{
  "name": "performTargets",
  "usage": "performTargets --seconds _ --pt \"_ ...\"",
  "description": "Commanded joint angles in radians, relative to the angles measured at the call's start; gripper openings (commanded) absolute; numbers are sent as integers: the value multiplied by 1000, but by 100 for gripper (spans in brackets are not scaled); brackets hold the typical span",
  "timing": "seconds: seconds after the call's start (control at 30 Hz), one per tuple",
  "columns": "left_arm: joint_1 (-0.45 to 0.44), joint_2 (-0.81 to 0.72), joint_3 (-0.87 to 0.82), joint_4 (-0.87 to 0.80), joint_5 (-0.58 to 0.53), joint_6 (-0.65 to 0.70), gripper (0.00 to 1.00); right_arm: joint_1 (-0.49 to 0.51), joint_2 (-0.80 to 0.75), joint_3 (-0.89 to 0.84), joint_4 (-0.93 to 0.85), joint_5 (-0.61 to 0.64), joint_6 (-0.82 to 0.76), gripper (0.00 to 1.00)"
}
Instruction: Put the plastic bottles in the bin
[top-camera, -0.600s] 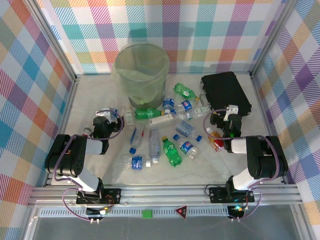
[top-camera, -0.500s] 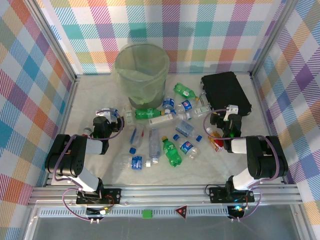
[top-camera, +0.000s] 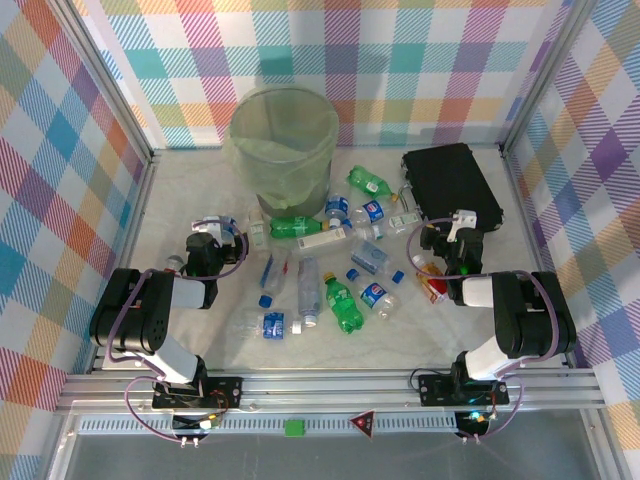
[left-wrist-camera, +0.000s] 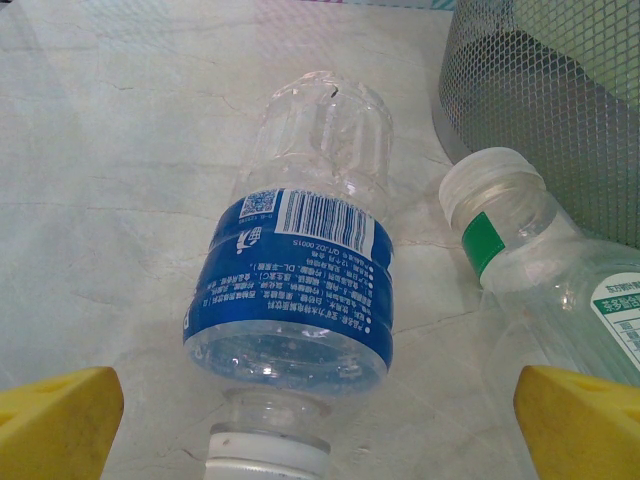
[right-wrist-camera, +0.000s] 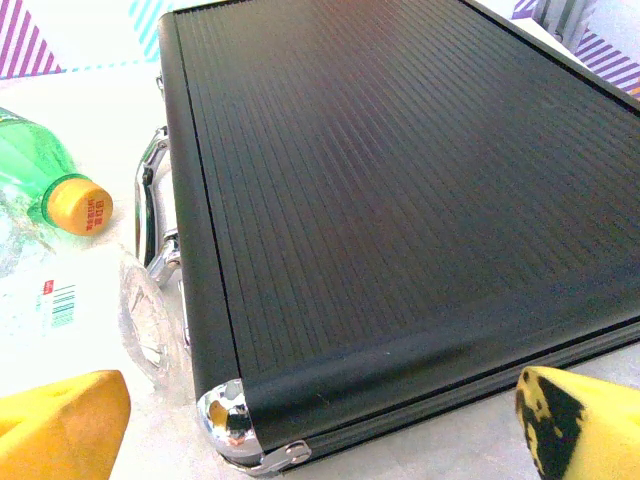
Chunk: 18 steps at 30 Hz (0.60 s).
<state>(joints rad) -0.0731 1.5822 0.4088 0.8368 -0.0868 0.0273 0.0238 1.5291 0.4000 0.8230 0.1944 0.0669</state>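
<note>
Several plastic bottles lie scattered mid-table, among them a green one and a clear blue-labelled one. The bin, grey mesh with a pale green bag, stands upright behind them. My left gripper is low at the left, open. In its wrist view a clear blue-labelled bottle lies on the table, its white cap between the wide yellow fingers. A second clear bottle lies to its right, beside the bin's mesh. My right gripper is open and holds nothing, facing the black case.
The black case lies flat at the back right. Left of it in the right wrist view are a green bottle with an orange cap and a clear one. A reddish bottle lies by the right arm. Checked walls enclose the table.
</note>
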Motion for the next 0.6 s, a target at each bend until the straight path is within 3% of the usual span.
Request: performTargets --seconds 0.0,0.3,0.4,0.57 --pt "9 -1 16 1 15 5 100 7 -2 -9 34 0 1 99" --pt "10 -4 10 12 11 6 100 7 -26 -8 13 -18 -5 99" --pt "9 -81 40 -98 -29 -6 100 9 -49 -14 14 -53 -28 99" --pt "0 -236 125 -328 -121 -56 100 14 -262 99 -335 -15 4 99"
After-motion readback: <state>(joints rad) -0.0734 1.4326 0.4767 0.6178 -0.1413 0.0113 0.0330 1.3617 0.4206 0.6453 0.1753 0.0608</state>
